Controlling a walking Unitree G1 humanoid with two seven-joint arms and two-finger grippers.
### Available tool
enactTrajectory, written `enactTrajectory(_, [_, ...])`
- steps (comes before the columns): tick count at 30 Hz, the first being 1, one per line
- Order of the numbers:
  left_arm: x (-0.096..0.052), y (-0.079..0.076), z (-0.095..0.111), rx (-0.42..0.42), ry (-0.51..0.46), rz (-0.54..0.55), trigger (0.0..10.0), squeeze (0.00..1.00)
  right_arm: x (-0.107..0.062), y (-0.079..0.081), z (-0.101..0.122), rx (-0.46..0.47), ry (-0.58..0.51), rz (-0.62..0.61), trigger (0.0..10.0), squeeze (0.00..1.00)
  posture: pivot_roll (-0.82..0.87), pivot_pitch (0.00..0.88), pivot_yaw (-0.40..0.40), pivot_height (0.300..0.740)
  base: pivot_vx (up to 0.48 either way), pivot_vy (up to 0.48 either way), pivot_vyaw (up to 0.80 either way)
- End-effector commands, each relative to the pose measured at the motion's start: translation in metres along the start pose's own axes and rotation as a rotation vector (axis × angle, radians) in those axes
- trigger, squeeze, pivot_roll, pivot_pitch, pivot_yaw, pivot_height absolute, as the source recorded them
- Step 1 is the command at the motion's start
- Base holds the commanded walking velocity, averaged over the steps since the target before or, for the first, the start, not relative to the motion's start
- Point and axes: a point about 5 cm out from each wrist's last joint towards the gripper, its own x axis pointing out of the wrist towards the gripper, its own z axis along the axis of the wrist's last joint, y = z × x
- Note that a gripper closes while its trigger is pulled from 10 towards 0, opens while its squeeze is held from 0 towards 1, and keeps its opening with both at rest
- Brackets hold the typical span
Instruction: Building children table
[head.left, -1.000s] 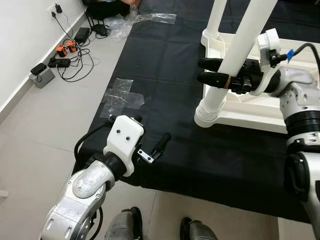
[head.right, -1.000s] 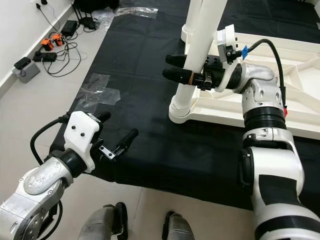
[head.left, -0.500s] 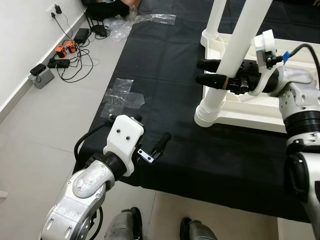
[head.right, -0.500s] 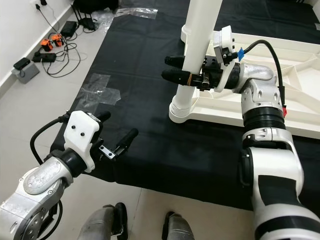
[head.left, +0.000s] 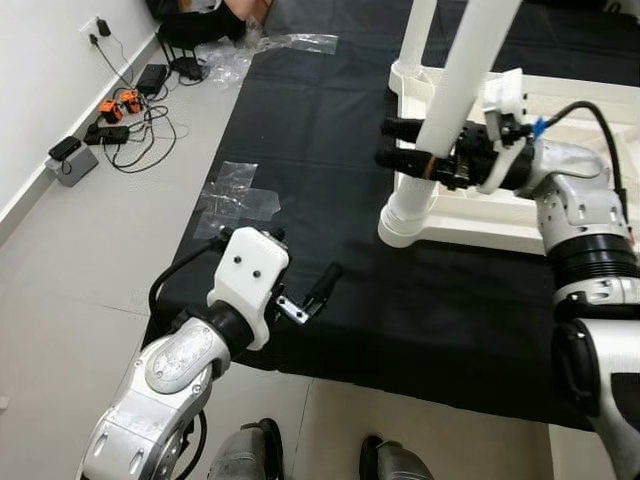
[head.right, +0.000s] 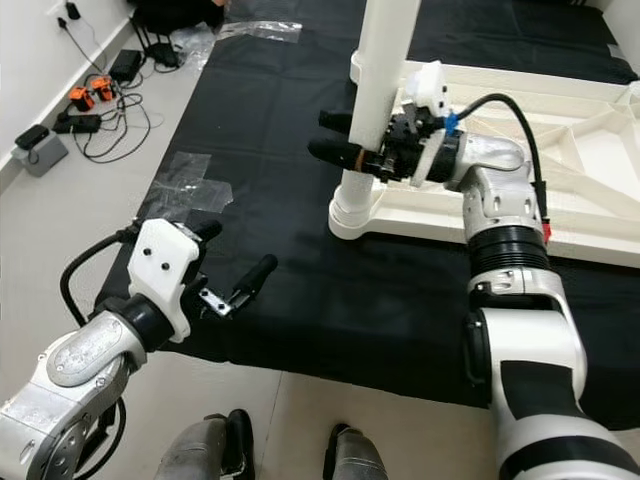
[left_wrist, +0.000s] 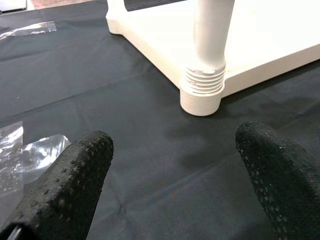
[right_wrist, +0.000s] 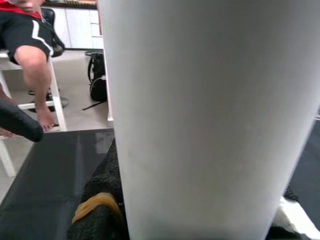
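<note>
Right hand (head.right: 335, 137) clasps the unmarked white table leg (head.right: 380, 70).

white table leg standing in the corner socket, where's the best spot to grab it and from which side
Probably the smooth round shaft of the white plastic table leg, above its ribbed threaded collar, coming in level from the side over the upturned white tabletop. The shaft is plain and upright there, so two fingers can straddle it. The right pincer grips it this way; the left pincer hovers open over the black mat.
</note>
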Motion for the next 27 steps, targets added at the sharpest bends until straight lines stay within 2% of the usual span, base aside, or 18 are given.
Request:
enactTrajectory(1, [-0.002,0.000,-0.001,0.006,0.011,0.001,10.0,0.00,-0.004,0.010,-0.042,0.110,0.149,-0.040,10.0,0.00,0.13,0.288,-0.008,0.740,0.000,0.000,0.00])
enactTrajectory(6, [-0.002,0.000,-0.001,0.007,0.011,0.003,10.0,0.00,-0.004,0.010,-0.045,0.113,0.160,-0.066,10.0,0.00,0.13,0.288,-0.009,0.740,0.000,0.000,0.00])
enactTrajectory(8, [-0.003,0.001,-0.001,0.009,0.012,0.008,10.0,0.00,-0.003,0.006,-0.053,0.126,0.199,-0.209,10.0,0.00,0.13,0.291,-0.012,0.740,0.000,0.000,0.00])
enactTrajectory(9, [-0.003,0.001,-0.001,0.009,0.012,0.008,10.0,0.00,-0.003,0.006,-0.053,0.126,0.199,-0.209,10.0,0.00,0.13,0.291,-0.012,0.740,0.000,0.000,0.00])
enactTrajectory(10, [-0.002,0.002,-0.001,0.010,0.011,0.009,10.0,0.00,-0.002,0.002,-0.057,0.144,0.216,-0.305,10.0,0.00,0.13,0.291,-0.012,0.740,0.000,0.000,0.00])
enactTrajectory(12, [-0.002,0.002,-0.001,0.010,0.011,0.009,10.0,0.00,-0.002,0.002,-0.057,0.144,0.216,-0.305,10.0,0.00,0.13,0.291,-0.012,0.740,0.000,0.000,0.00])
enactTrajectory(13, [-0.002,0.002,-0.001,0.011,0.010,0.010,10.0,0.00,-0.002,-0.001,-0.062,0.169,0.239,-0.400,10.0,0.00,0.12,0.291,-0.013,0.740,0.000,0.000,0.00])
enactTrajectory(15, [-0.002,0.002,-0.001,0.011,0.010,0.010,10.0,0.00,-0.002,-0.001,-0.062,0.169,0.239,-0.400,10.0,0.00,0.12,0.291,-0.013,0.740,0.000,0.000,0.00])
enactTrajectory(16, [-0.001,0.002,-0.001,0.010,0.008,0.011,10.0,0.00,-0.002,-0.004,-0.067,0.197,0.267,-0.496,10.0,0.00,0.12,0.291,-0.013,0.740,0.000,0.000,0.00])
enactTrajectory(17, [-0.001,0.002,-0.001,0.010,0.008,0.011,10.0,0.00,-0.002,-0.004,-0.067,0.197,0.267,-0.496,10.0,0.00,0.12,0.291,-0.013,0.740,0.000,0.000,0.00])
enactTrajectory(19, [-0.001,0.002,-0.001,0.011,0.006,0.013,10.0,0.00,-0.005,-0.010,-0.076,0.228,0.328,-0.733,10.0,0.00,0.12,0.291,-0.014,0.740,0.000,0.000,0.00])
enactTrajectory(21, [-0.001,0.002,-0.001,0.011,0.006,0.013,10.0,0.00,-0.005,-0.010,-0.076,0.228,0.328,-0.733,10.0,0.00,0.12,0.291,-0.014,0.740,0.000,0.000,0.00])
enactTrajectory(22, [-0.001,0.002,-0.001,0.012,0.006,0.015,10.0,0.00,-0.007,-0.013,-0.081,0.251,0.363,-0.919,10.0,0.00,0.12,0.291,-0.016,0.740,0.000,0.000,0.00])
enactTrajectory(25, [-0.001,0.003,-0.001,0.012,0.007,0.016,10.0,0.00,-0.008,-0.014,-0.083,0.264,0.376,-0.990,10.0,0.00,0.12,0.289,-0.017,0.740,0.000,0.000,0.00])
enactTrajectory(26, [-0.001,0.003,-0.002,0.013,0.007,0.016,10.0,0.00,-0.010,-0.013,-0.087,0.263,0.414,-1.101,10.0,0.00,0.12,0.289,-0.017,0.740,0.000,0.000,0.00])
enactTrajectory(27, [-0.001,0.003,-0.002,0.013,0.007,0.016,10.0,0.00,-0.010,-0.013,-0.087,0.263,0.414,-1.101,10.0,0.00,0.12,0.289,-0.017,0.740,0.000,0.000,0.00])
